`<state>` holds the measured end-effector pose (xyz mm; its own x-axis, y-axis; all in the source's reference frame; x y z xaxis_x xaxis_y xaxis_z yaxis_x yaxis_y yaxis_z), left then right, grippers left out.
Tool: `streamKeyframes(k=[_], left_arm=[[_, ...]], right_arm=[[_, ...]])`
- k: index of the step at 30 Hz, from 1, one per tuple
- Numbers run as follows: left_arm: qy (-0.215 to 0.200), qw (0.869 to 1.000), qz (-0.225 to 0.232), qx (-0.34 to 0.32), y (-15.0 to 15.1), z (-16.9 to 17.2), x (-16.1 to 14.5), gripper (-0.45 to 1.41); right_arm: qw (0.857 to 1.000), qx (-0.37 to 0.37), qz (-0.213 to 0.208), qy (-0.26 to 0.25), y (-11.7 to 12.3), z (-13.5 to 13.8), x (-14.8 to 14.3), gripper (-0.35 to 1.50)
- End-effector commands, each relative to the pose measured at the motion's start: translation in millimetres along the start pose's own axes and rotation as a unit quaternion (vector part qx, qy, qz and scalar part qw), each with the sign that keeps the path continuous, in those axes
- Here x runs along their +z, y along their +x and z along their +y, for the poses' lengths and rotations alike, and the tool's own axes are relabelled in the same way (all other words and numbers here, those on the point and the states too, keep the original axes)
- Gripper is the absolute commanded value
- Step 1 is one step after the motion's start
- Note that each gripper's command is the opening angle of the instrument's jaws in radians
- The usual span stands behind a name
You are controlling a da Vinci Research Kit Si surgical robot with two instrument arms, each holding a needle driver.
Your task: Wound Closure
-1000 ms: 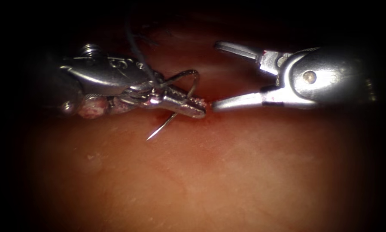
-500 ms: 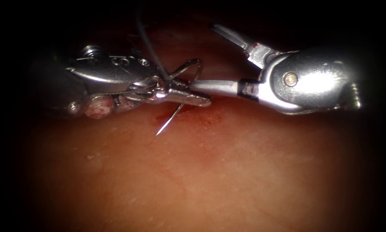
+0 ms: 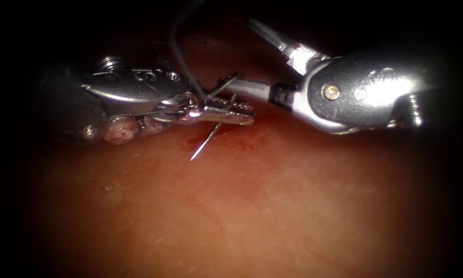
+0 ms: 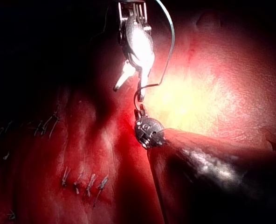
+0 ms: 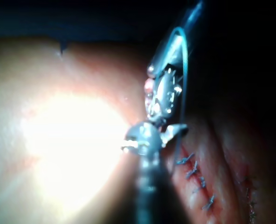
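Needle grip: how did mine look?

Your left tool [image 3: 226, 110] was clamped on the needle [image 3: 203, 146] between its point and mid-curve. The point hung free above the tissue [image 3: 272, 206], nowhere in it, and the rest of the curve rose behind the jaws. The thread [image 3: 182, 62] ran up and away from there.

And my right side?

Your right tool [image 3: 240, 55] held nothing, its jaws spread wide. Over the last second you had brought it in from the right until its lower jaw lay just beside the upper curve. To my eye, a good grasp there needed the jaws square across the wire, clear of the thread, and your left staying clenched until the right had truly bitten.

How was the surface?

It looked wet and glistening, with red fluid [image 3: 236, 140] just under your left jaws, so I judged it slippery and soft. I couldn't place the cut from above.

Room to work?

It was tight between the two tools. Earlier stitches [image 4: 82, 182] sat well apart from them.
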<state>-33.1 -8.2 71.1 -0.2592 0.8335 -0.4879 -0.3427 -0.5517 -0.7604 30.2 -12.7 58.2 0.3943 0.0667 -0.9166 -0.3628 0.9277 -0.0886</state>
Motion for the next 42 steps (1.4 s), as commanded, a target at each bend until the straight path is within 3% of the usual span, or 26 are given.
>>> streamKeyframes(k=[1,8,11,12,20,22,23,27,30,37,42], left_arm=[[-0.001,1.000,0.000,0.002,-0.4,0.0,0.7,-0.38],[0.000,1.000,0.000,0.002,-0.5,0.0,0.7,-0.40],[0.000,1.000,0.000,0.002,-0.5,0.0,0.7,-0.40],[0.000,1.000,0.000,0.001,-0.5,0.1,0.7,-0.42],[0.000,1.000,0.000,0.001,-0.5,0.1,0.6,-0.38],[0.001,1.000,0.001,0.000,-0.4,0.1,0.6,-0.15],[0.002,1.000,0.001,-0.001,-0.3,0.1,0.6,0.16],[0.000,1.000,0.005,-0.005,0.5,0.0,0.3,0.95],[-0.006,1.000,0.013,-0.008,1.2,-0.1,-0.3,1.16],[-0.014,1.000,0.014,-0.005,0.1,-0.1,-2.3,1.08],[-0.014,1.000,0.011,0.005,-2.3,0.4,-2.4,0.76]], right_arm=[[1.000,-0.001,0.000,0.002,-0.2,-0.7,0.9,0.45],[1.000,-0.026,-0.008,0.006,0.0,-1.1,1.2,0.29],[0.999,-0.040,-0.013,0.016,-0.1,-1.2,1.1,-0.08],[0.999,-0.049,-0.010,0.021,-0.2,-1.2,1.0,-0.34],[0.994,-0.096,0.009,0.043,-0.3,-1.0,0.5,-0.35],[0.994,-0.100,0.011,0.044,-0.6,-0.8,0.5,-0.35],[0.994,-0.100,0.011,0.045,-0.7,-0.8,0.5,-0.35],[0.994,-0.100,0.014,0.052,-1.4,-0.3,0.3,-0.35],[0.992,-0.101,0.026,0.071,-2.0,0.1,0.3,-0.35],[0.985,-0.102,0.072,0.122,-3.5,2.3,0.6,-0.35],[0.977,-0.107,0.102,0.151,-4.8,4.0,1.5,-0.35]])
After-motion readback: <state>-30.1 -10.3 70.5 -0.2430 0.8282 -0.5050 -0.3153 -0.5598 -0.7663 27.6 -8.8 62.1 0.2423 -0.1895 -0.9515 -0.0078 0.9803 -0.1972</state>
